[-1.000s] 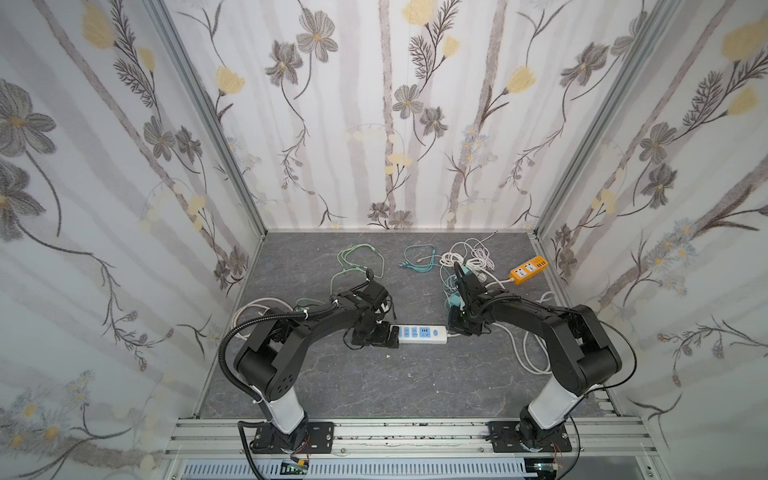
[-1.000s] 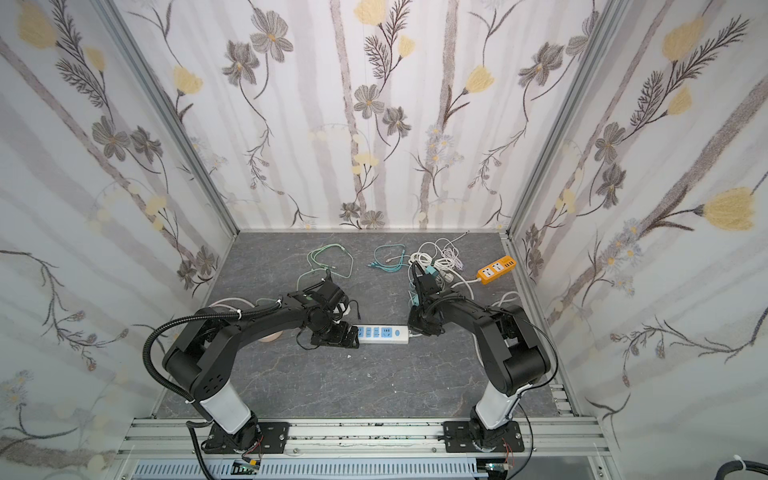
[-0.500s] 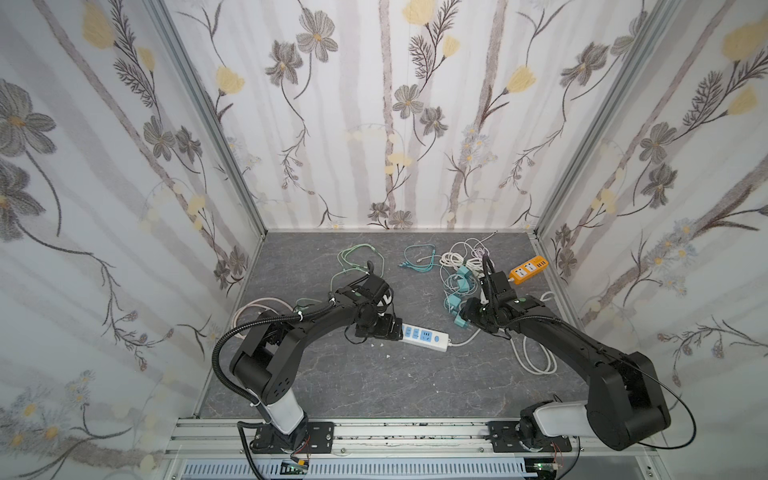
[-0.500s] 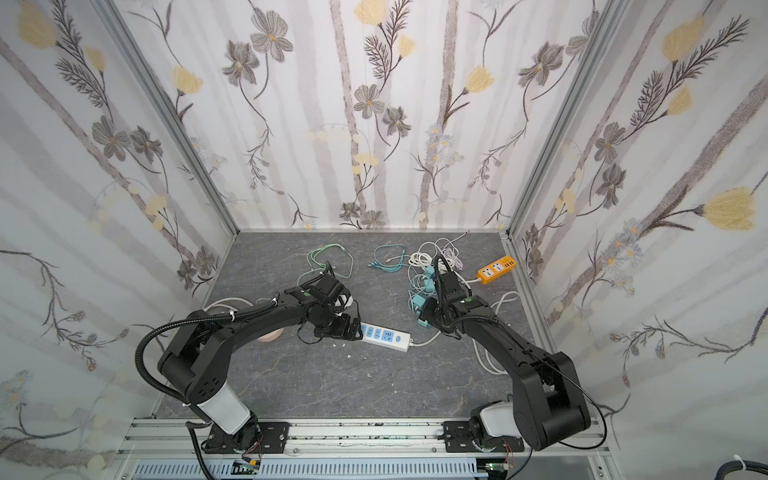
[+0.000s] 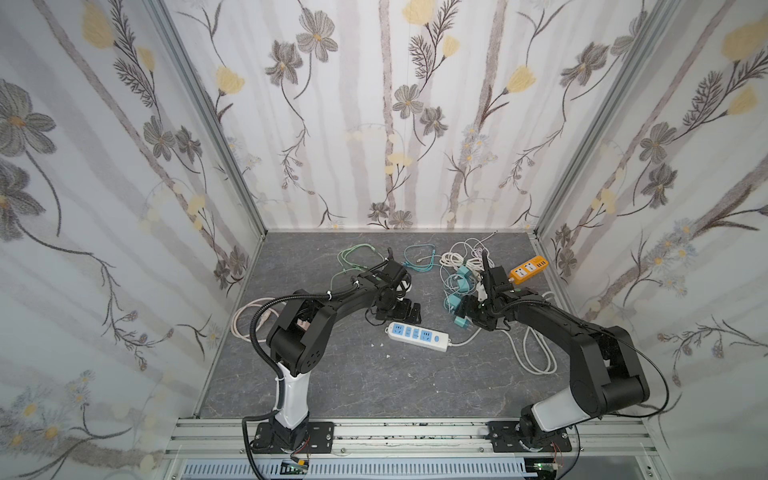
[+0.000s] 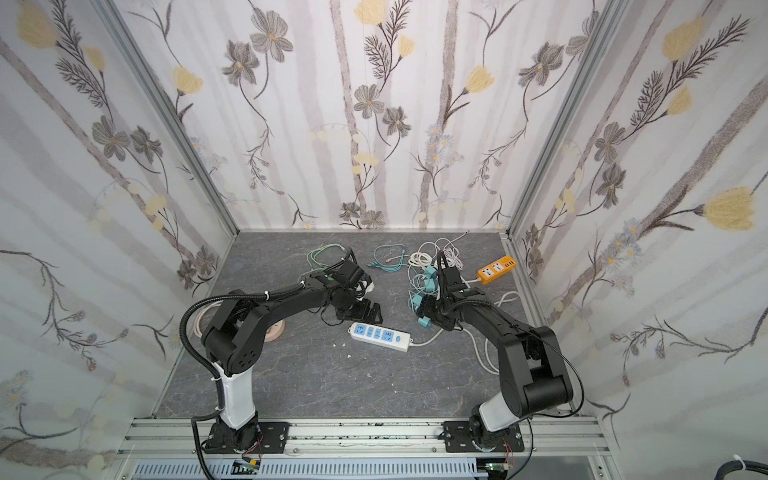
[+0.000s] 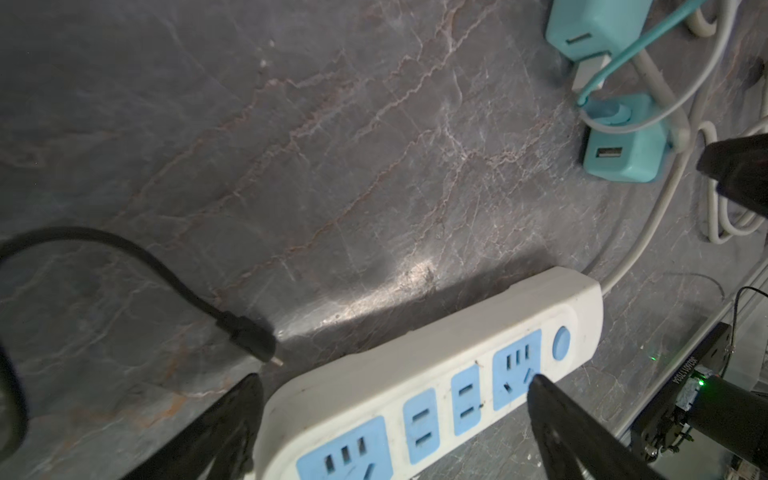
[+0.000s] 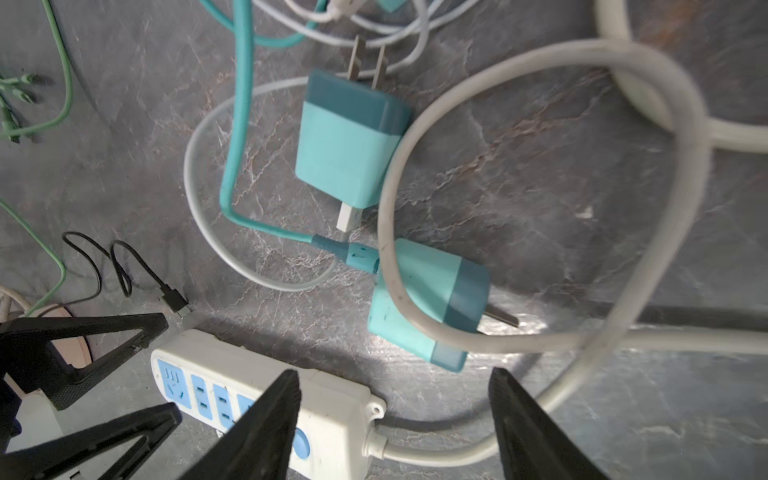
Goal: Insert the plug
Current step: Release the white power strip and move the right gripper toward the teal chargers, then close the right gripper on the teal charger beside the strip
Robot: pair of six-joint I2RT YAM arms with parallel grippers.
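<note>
While a teal plug [image 8: 449, 286] lies near the white power strip [image 5: 419, 336] mid-frame, the left gripper [image 7: 395, 380] and right gripper [image 8: 395, 374] both stand spread, empty.

A power strip [image 5: 419, 336] lies mid-tabletop [image 5: 353, 386], its cord [image 8: 436, 456] running off to the right. The left hand [image 7: 395, 378] hangs just behind the strip's left end, a thin cable's connector [image 7: 251, 343] on the tabletop beside it. The right hand [image 8: 395, 370] hovers just right of the strip's right end, close to a plug [image 8: 424, 303] with a thick cord [image 8: 388, 216] lying across it; another plug [image 8: 345, 141] lies just behind. Farther back spreads a tangle of cables [image 5: 455, 259]. A second power strip [image 5: 528, 269] lies far right, a loose cable [image 8: 65, 70] far left of centre.
</note>
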